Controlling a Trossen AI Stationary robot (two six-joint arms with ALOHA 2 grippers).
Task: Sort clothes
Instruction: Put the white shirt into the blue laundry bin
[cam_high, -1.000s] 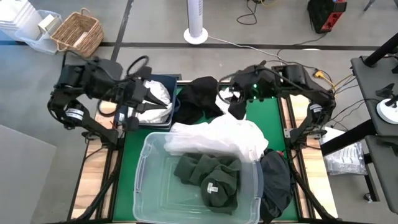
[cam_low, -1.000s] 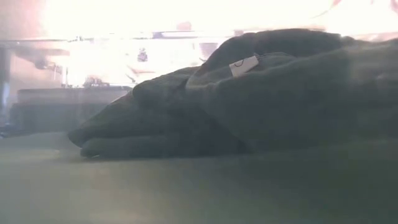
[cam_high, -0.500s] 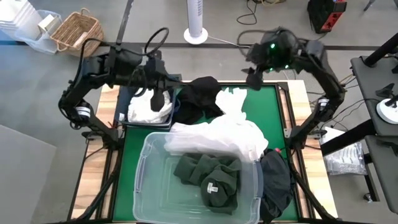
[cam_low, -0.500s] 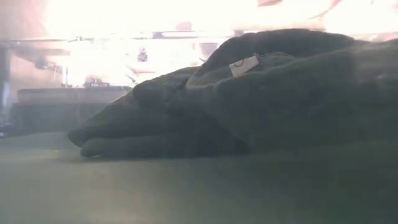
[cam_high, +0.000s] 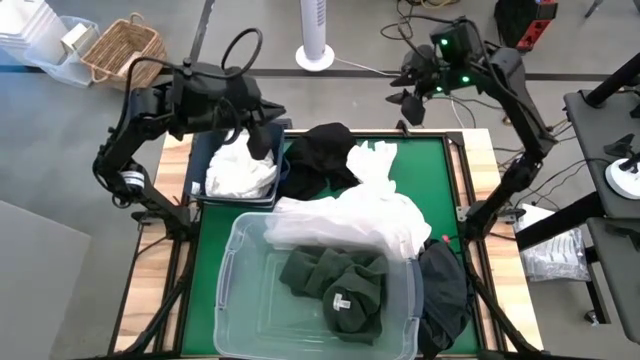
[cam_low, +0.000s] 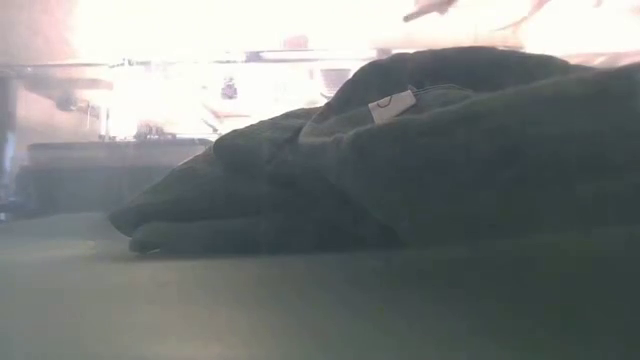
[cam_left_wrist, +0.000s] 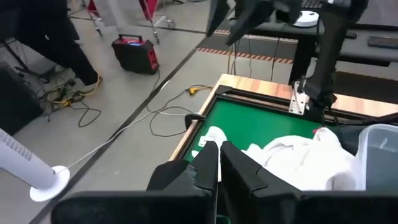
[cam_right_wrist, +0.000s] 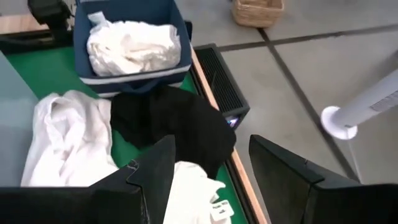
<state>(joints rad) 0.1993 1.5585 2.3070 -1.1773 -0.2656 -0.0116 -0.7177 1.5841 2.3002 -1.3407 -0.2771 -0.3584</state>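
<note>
Dark green clothes (cam_high: 340, 285) lie in the tub (cam_high: 232, 262), white ones (cam_high: 345, 220) draped over its rim. Beyond, the left end effector (cam_high: 262, 140), pressed together and empty, hangs over the bin (cam_high: 205, 150); the right end effector (cam_high: 408, 98), spread and empty, has risen clear, so more sorting remains.

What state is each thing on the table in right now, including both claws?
Left claw: shut, empty, raised over the navy bin.
Right claw: open, empty, raised beyond the table's far edge.
Navy bin: holds white clothes.
Clear tub: holds dark green clothes, one with a white tag.
White garment: draped over the tub's far rim.
Black garment: crumpled on the green mat.
Dark garment: hanging at the table's right edge.
</note>
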